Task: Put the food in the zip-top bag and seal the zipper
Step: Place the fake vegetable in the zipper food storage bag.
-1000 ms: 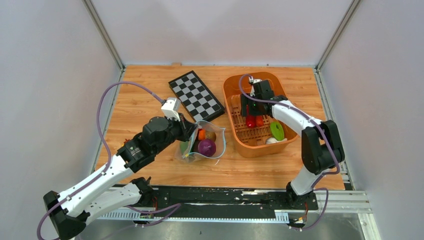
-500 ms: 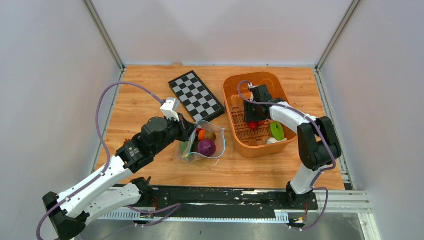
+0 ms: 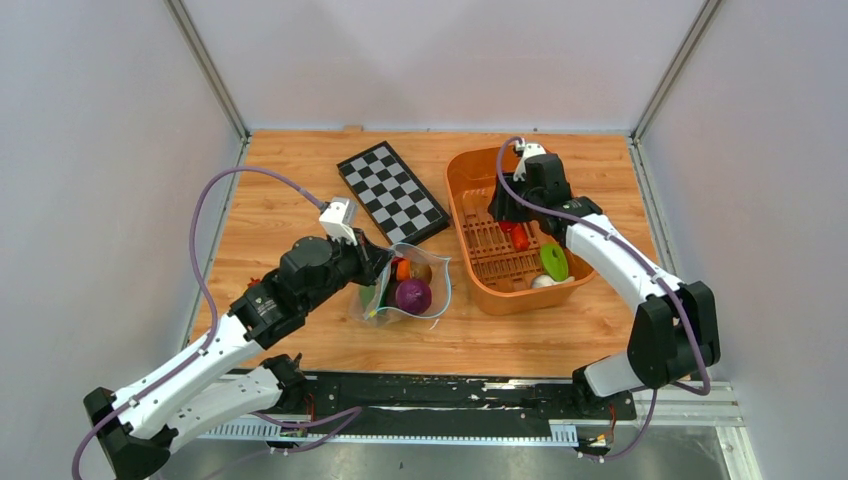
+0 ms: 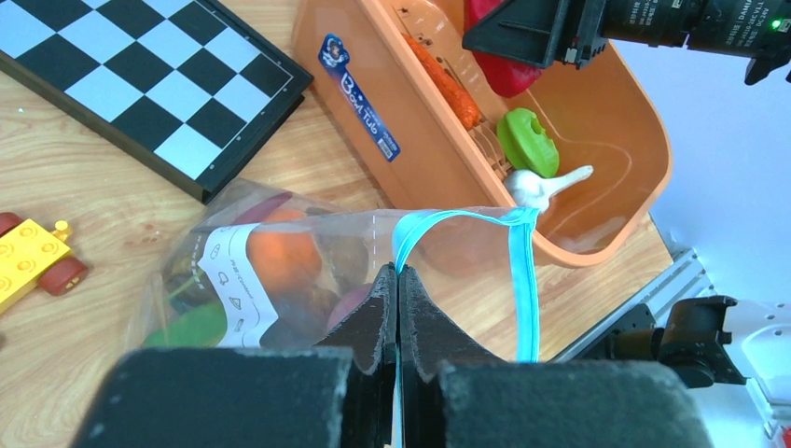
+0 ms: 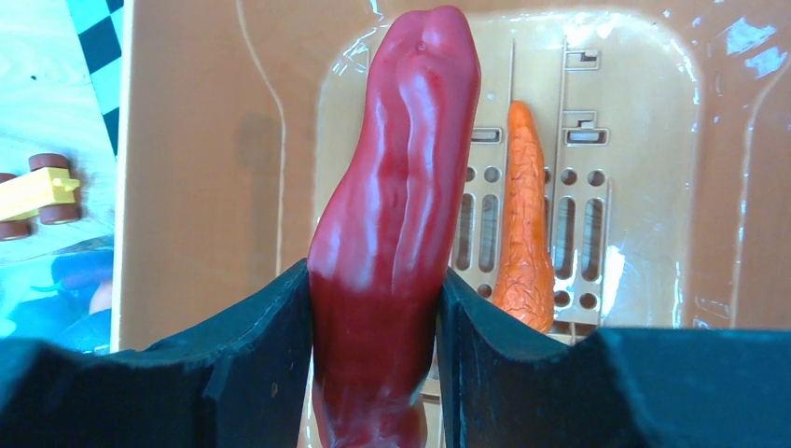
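Note:
The clear zip-top bag lies open at mid-table with purple and orange food inside. My left gripper is shut on its light-blue zipper strip, holding that edge up; the bag's white label faces the left wrist camera. My right gripper is over the orange basket, shut on a long red pepper that it holds above the basket floor. The pepper also shows in the left wrist view. An orange carrot lies on the basket floor below.
A green ring piece and a white garlic toy lie in the basket's near end. A checkerboard lies behind the bag. A yellow toy car sits left of the bag.
My right gripper has risen from the basket floor with the red pepper in it and shifted toward the back of the basket. The left gripper and the bag have stayed put.

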`<state>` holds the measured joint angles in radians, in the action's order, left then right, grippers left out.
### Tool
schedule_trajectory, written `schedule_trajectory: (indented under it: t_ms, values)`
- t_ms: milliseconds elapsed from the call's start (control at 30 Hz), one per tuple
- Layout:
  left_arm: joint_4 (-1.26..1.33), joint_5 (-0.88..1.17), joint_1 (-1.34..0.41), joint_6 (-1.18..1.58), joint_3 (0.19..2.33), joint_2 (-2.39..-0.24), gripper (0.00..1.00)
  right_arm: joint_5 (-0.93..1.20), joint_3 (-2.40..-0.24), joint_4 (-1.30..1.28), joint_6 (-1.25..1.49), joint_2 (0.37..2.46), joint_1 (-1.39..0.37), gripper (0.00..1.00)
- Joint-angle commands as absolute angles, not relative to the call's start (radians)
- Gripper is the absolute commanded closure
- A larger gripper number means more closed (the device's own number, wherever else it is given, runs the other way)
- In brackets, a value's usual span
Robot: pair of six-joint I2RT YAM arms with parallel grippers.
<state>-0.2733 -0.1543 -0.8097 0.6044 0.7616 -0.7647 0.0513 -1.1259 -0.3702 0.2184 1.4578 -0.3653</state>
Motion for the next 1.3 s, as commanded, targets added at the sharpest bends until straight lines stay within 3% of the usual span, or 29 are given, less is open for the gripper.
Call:
schedule_trajectory:
  t_ms: [0,300,467,667,1267]
  values:
    - [-0.257,-0.138,-0.805,0.618,0.775,-0.754,1.00,0.091,-1.119,-0.318,0.281,1.431,-0.364,0.66]
    - [-0.141,-0.137,-0.805,0.577,0.813,-0.774,1.00,0.199,-1.031,-0.251,0.463,1.297,-0.365,0.67]
    - [-0.159,-0.094,-0.806,0.584,0.790,-0.717,1.00,0.325,-0.908,-0.193,0.497,1.030,-0.402,0.66]
    - [-0.152,-0.097,-0.807,0.619,0.692,-0.631,1.00,0.386,-0.772,-0.095,0.537,0.787,-0.584,0.64]
    - [-0.085,-0.082,-0.807,0.664,0.547,-0.544,1.00,0.387,-0.850,-0.246,0.233,0.923,-1.048,0.64]
